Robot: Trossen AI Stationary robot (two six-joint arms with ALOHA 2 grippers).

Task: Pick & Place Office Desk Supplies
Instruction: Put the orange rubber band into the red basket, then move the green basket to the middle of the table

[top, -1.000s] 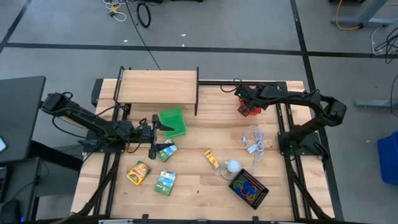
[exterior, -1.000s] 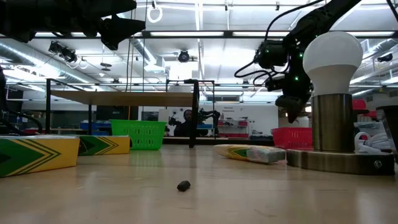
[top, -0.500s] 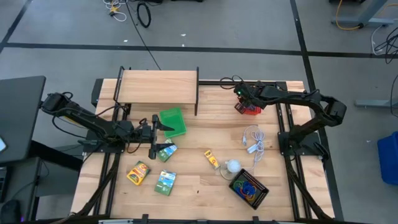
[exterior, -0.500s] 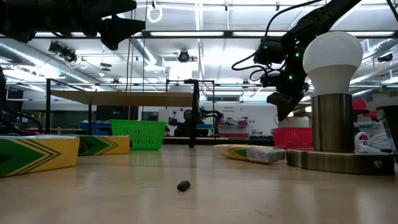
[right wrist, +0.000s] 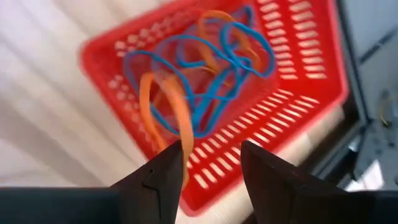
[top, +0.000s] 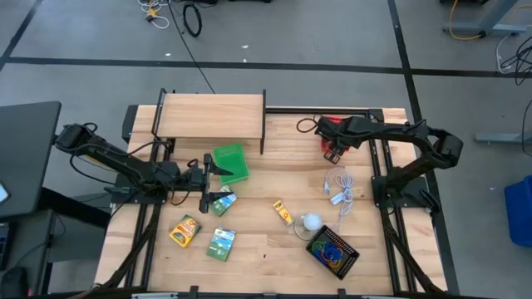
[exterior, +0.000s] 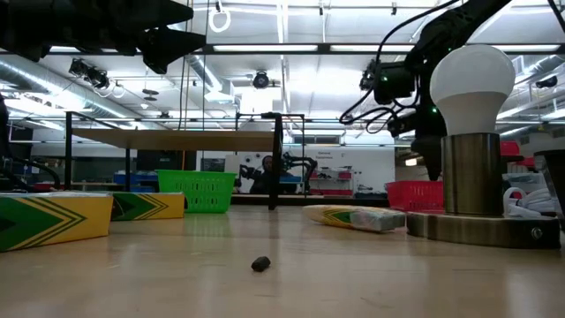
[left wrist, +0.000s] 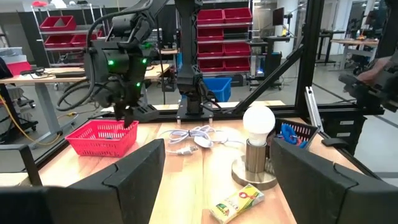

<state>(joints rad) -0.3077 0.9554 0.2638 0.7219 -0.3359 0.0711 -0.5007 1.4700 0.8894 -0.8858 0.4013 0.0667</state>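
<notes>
Right pincer [right wrist: 202, 165] released above red basket [right wrist: 298, 118] of blue and orange loops [right wrist: 199, 93]; left pincer [left wrist: 214, 180] released mid-worktop [top: 266, 174].

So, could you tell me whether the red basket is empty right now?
No, the right wrist view shows blue and orange loops lying inside the red basket.

Two dark, near-black jointed arms on black tube-frame bases. Left arm [top: 125, 164]: slim matte links, bulkier joint housings, black cable alongside. Right arm [top: 416, 141]: same build, looped black cables at the wrist [exterior: 393, 84], small green indicator lights glowing there. Left gripper [left wrist: 211, 180]: two broad, flat, matte dark fingers [left wrist: 134, 180] with angular chamfered edges. Right gripper [right wrist: 208, 180]: two dark tapering fingers [right wrist: 158, 180], angular, pointed tips.
</notes>
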